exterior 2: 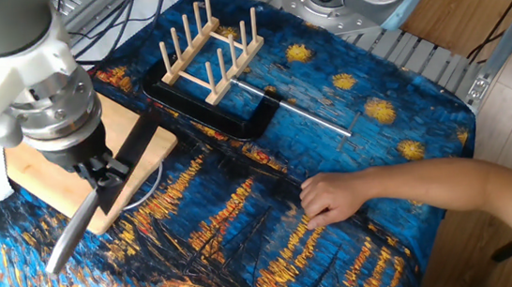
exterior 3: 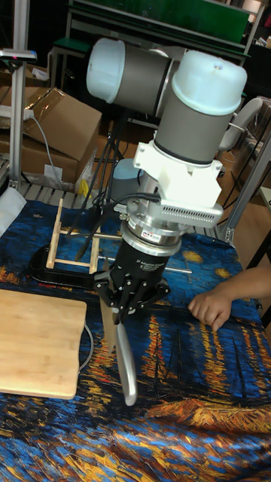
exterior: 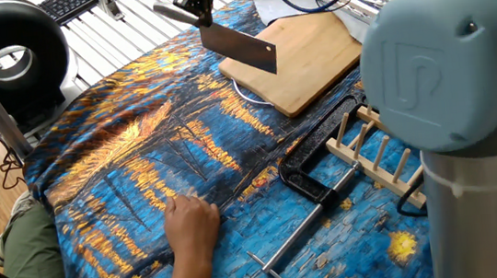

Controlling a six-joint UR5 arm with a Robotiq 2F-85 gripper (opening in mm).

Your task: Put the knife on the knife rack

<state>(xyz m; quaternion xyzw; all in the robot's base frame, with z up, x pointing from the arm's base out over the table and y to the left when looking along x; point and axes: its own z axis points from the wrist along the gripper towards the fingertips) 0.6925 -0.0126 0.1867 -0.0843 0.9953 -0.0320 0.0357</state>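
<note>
One knife (exterior: 237, 48), one knife rack (exterior 2: 210, 45), one cutting board (exterior: 300, 59), one clamp (exterior: 314, 186).

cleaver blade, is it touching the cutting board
Apart. In the one fixed view the cleaver, held by the gripper, hangs beside the cutting board, with cloth visible beneath its blade.
</note>
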